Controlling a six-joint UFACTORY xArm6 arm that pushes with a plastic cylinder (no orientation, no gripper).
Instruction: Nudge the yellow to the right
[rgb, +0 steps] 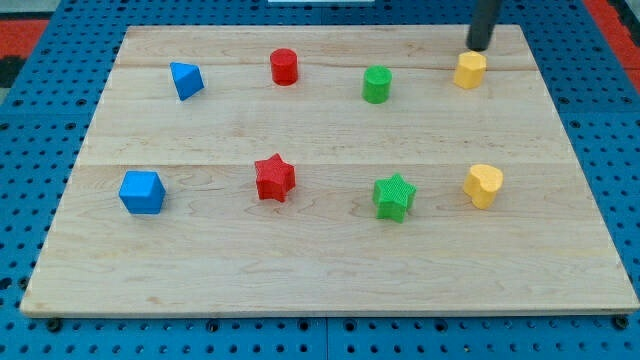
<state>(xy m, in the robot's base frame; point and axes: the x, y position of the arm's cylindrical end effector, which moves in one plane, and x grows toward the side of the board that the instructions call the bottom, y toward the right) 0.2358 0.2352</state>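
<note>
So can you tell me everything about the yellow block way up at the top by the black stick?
The yellow block is a small, chunky piece, roughly hexagonal, and looks like matte plastic. It sits flat and upright on the wooden board near the view's top right corner, to the right of the green cylinder. My tip is just above it in the view, very close or touching its top edge; I cannot tell which.
</note>
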